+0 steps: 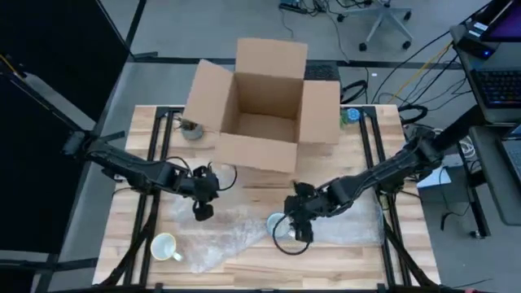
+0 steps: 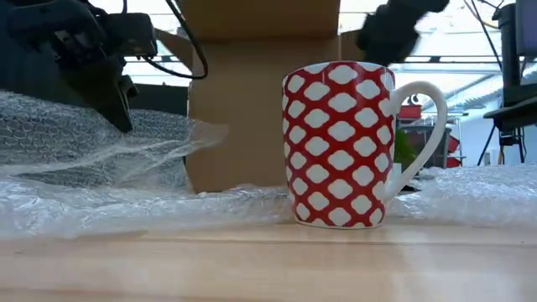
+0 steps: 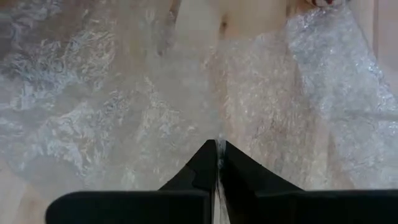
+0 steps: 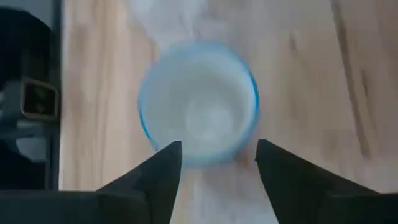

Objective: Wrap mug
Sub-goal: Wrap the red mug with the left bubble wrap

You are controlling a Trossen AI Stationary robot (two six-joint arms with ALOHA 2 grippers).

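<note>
Pinching bubble wrap (image 1: 236, 236) edge in closed left gripper (image 1: 201, 213) for lifting; hovering wide-open right gripper (image 1: 299, 230) over red mug (image 1: 279, 225) mid-table, ready for gripping; white mug (image 2: 339, 143) standing near-left.

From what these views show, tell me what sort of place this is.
Probably a robotics lab or workshop set up for packing. A wooden table holds an open cardboard box and bubble wrap; an office chair and loose cables sit on the floor behind.
</note>
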